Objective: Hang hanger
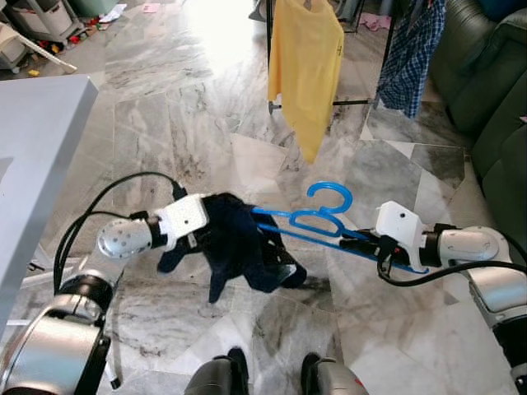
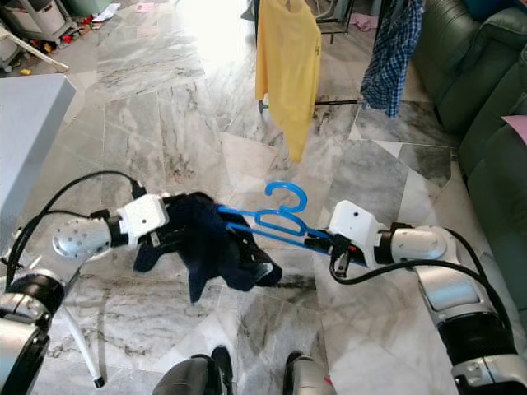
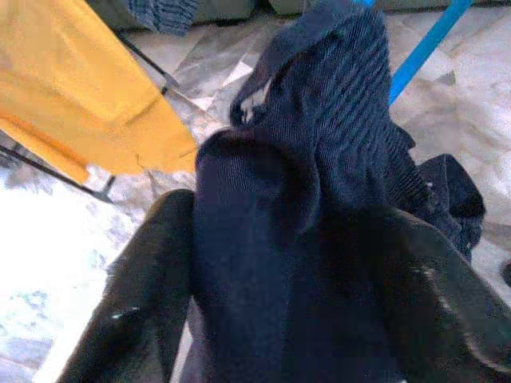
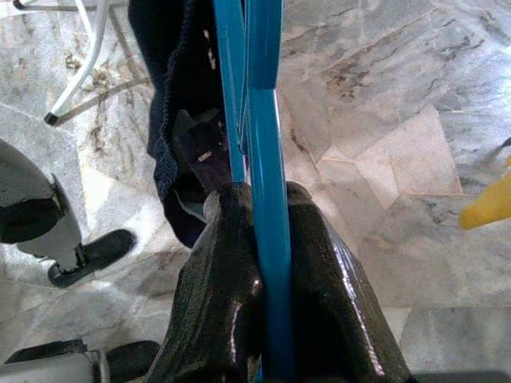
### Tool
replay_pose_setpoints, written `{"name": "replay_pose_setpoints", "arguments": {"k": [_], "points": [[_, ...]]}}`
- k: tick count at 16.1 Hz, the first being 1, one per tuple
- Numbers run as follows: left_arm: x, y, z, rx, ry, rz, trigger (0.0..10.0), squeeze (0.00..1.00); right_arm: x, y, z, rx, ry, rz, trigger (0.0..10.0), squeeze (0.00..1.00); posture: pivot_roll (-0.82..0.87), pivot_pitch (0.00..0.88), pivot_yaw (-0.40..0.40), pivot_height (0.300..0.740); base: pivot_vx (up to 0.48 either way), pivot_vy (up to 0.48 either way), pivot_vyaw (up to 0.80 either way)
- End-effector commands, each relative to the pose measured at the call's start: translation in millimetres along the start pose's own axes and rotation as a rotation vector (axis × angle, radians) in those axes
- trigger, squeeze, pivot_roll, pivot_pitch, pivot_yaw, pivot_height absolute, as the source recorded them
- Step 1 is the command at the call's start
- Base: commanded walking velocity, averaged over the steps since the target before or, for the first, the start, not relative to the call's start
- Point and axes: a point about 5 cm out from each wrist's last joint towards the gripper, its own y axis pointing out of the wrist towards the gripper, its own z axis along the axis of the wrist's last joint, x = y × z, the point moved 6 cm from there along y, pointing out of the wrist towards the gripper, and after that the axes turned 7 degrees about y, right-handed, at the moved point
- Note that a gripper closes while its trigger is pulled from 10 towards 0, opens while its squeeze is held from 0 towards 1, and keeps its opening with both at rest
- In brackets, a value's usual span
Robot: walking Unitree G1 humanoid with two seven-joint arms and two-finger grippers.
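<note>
The bright blue plastic hanger (image 1: 325,220) lies nearly level in the air between the two arms, its hook turned up and away from the robot. The right gripper (image 4: 267,263) is clamped on one end of its blue bar, fingers pressed to either side, which keeps the frame steady. A dark navy knitted garment (image 1: 239,247) bunches over the hanger's far end, away from that claw, and the left gripper (image 3: 287,263) has its two black fingers spread open around a fold of it. Judging from this hold, the right claw braces the hanger while the left works the cloth onto it; hanging on a rail would come afterwards.

Below both claws spreads a grey-veined marble floor (image 1: 181,99), brightly lit farther off. Ahead of the claws, well apart, a yellow shirt (image 1: 305,70) and a blue checked shirt (image 1: 412,53) hang on a black clothes rack (image 1: 354,101). A dark green sofa (image 1: 486,82) stands beyond the right claw, and a pale grey tabletop (image 1: 37,132) beyond the left.
</note>
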Motion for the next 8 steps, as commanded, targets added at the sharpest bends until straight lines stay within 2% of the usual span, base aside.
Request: {"name": "replay_pose_setpoints", "arguments": {"k": [1, 8], "points": [[1.4, -3.3, -1, -0.006, 0.021, -0.026, 10.0, 1.0, 6.4, -2.8, 10, 0.047, -0.015, -0.028, 0.0, 0.0, -0.12, 0.237, 0.081, 0.74, 0.0, 0.0, 0.0], [-13.1, -1.8, 5, -0.009, 0.106, 0.012, 10.0, 1.0, 4.8, 0.0, 12, 0.05, -0.02, -0.011, 0.0, 0.0, -0.12, 0.234, 0.083, 0.74, 0.0, 0.0, 0.0]]}}
